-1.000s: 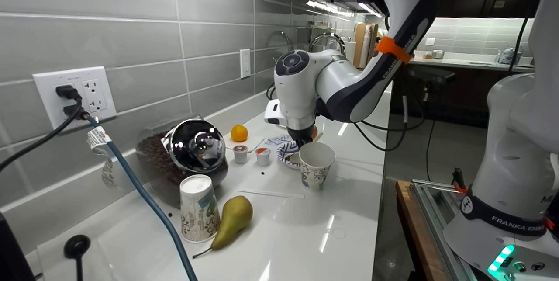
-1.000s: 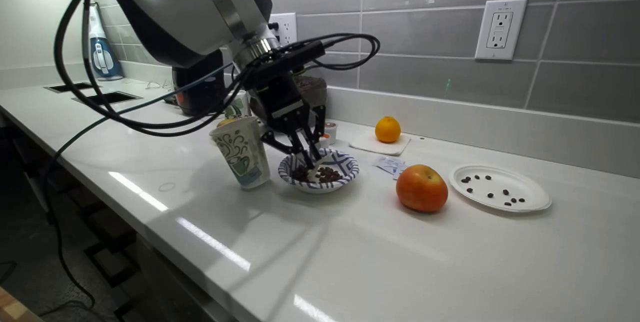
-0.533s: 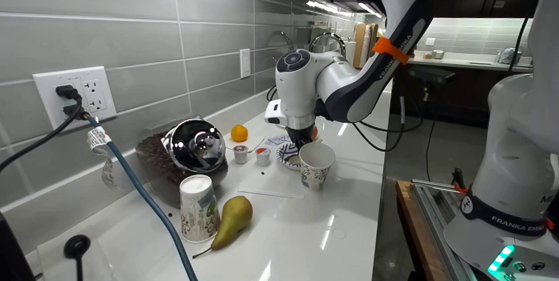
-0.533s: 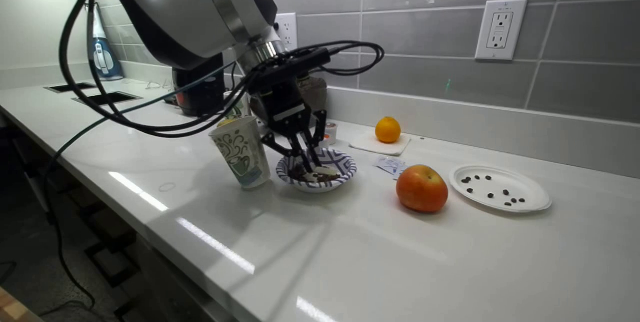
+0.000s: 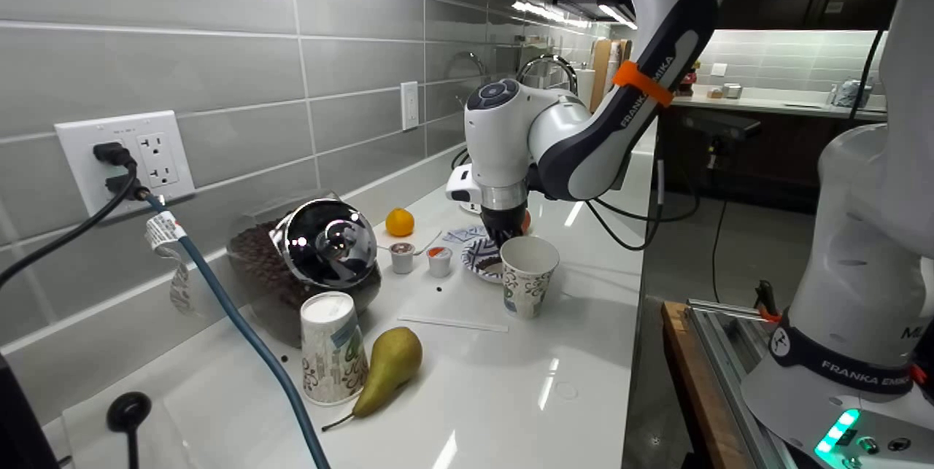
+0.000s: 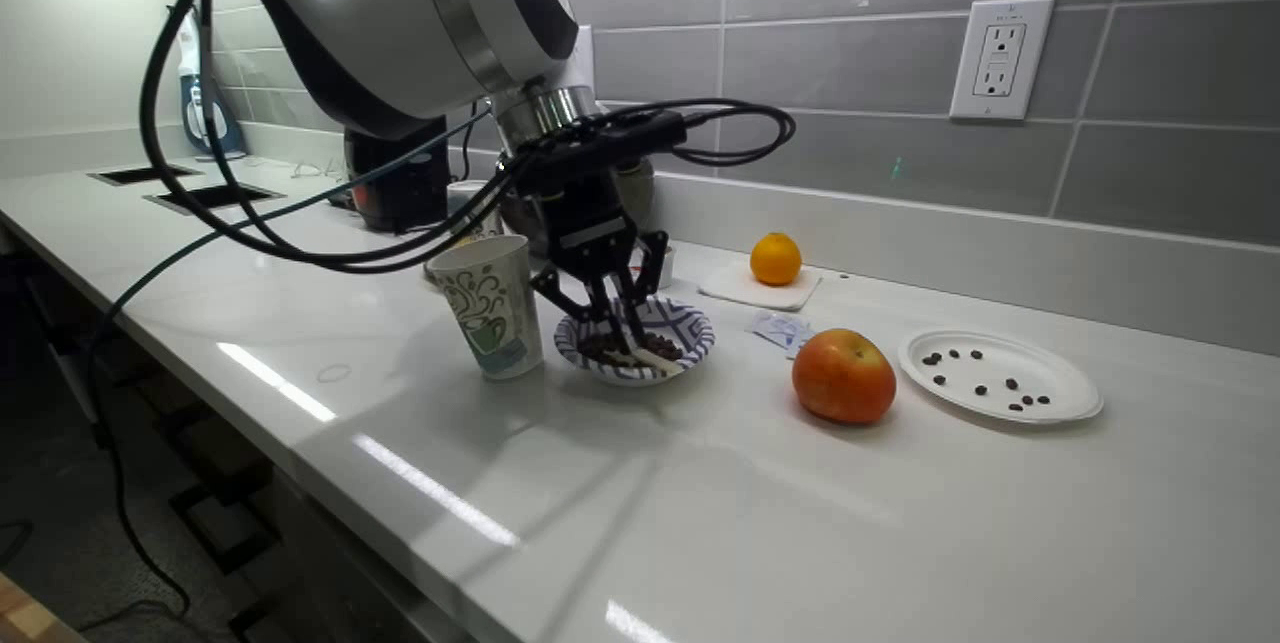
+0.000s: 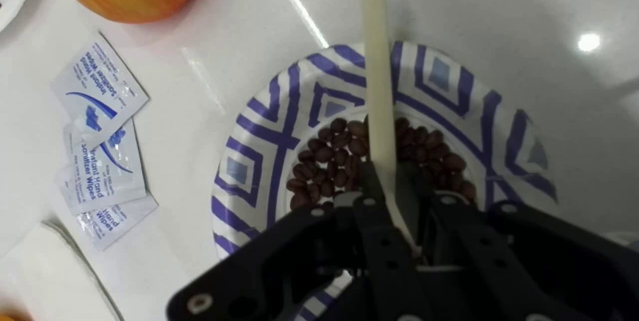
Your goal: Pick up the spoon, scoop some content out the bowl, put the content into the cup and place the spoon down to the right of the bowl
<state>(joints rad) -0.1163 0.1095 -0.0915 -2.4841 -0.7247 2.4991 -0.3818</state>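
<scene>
Glossy countertop (image 6: 760,523) gleaming here, mirror-bright metal on the jar lid (image 5: 330,244), papery cup (image 6: 490,313), papery bowl (image 7: 254,134), smooth matt spoon handle (image 7: 380,81)!

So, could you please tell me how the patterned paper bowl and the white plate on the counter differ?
The paper bowl has a bluish-purple geometric pattern; the white plate is plain. The bowl has raised sides, while the plate is nearly flat. The bowl holds a cluster of coffee beans; the plate has far fewer, scattered. Both rest on the counter.
</scene>
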